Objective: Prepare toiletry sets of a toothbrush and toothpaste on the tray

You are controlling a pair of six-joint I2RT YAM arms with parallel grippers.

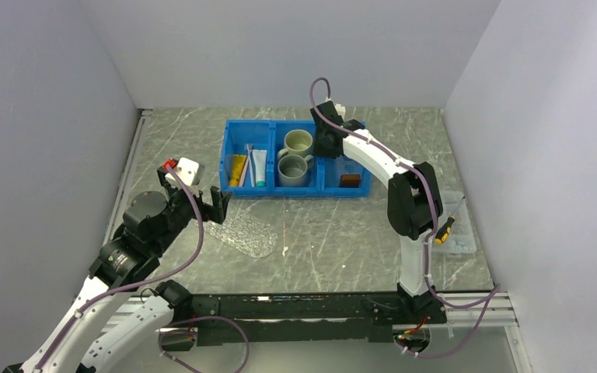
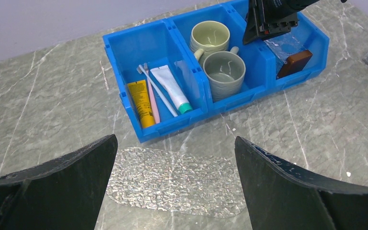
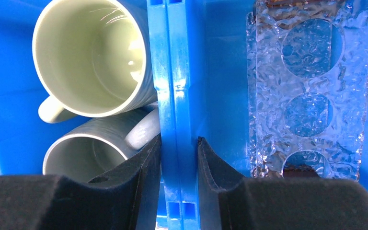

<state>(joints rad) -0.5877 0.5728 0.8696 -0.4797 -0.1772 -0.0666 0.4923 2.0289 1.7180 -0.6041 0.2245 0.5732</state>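
Clear tray sits near wide-open empty left fingers; right fingers pinch bin divider.

The tray lies just before the bin.

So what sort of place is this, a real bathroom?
Probably not: it looks like a lab test cell. Grey walls box in a marble-look table, the left arm and right arm are bolted at its near edge, and toiletries sit sorted in a blue bin.
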